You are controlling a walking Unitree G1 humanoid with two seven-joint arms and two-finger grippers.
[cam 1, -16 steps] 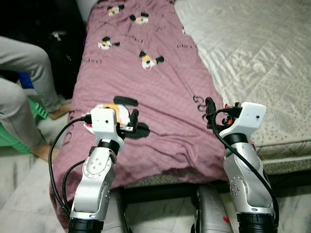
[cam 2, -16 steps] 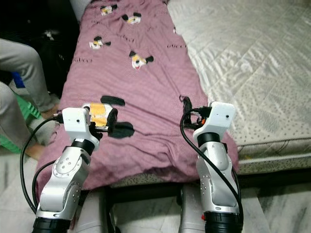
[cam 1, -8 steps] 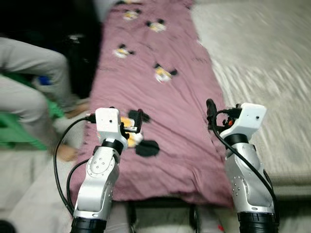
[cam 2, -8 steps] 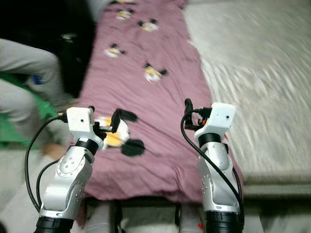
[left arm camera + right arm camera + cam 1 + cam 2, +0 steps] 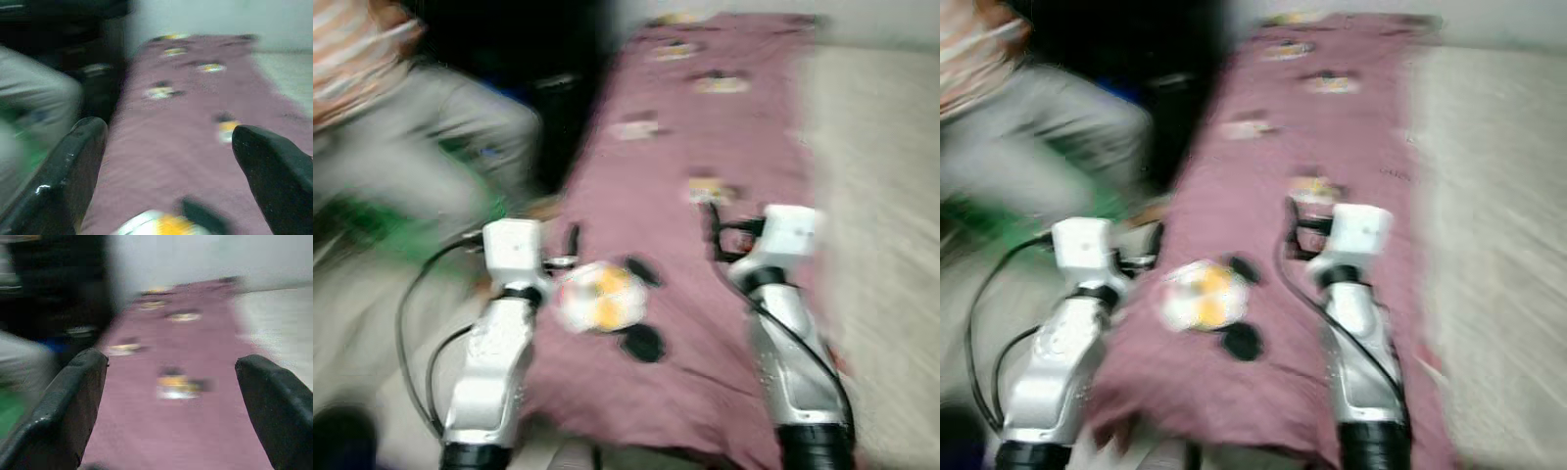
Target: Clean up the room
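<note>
1. Head views, blurred: a long mauve blanket with cartoon prints (image 5: 705, 196) lies along the bed's left side, its long axis running away from the robot, beside the pale quilted mattress (image 5: 881, 196). The left gripper (image 5: 570, 250) and right gripper (image 5: 713, 230) hover over its near end. A seated person in grey trousers (image 5: 431, 127) is at left.
2. Left wrist view: fingers (image 5: 73, 171) spread wide, holding nothing, above the blanket.
3. Right wrist view: fingers (image 5: 73, 401) likewise wide apart and empty.

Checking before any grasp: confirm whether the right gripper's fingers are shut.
No: in the right wrist view the fingers stand wide apart with the purple blanket showing between them.
</note>
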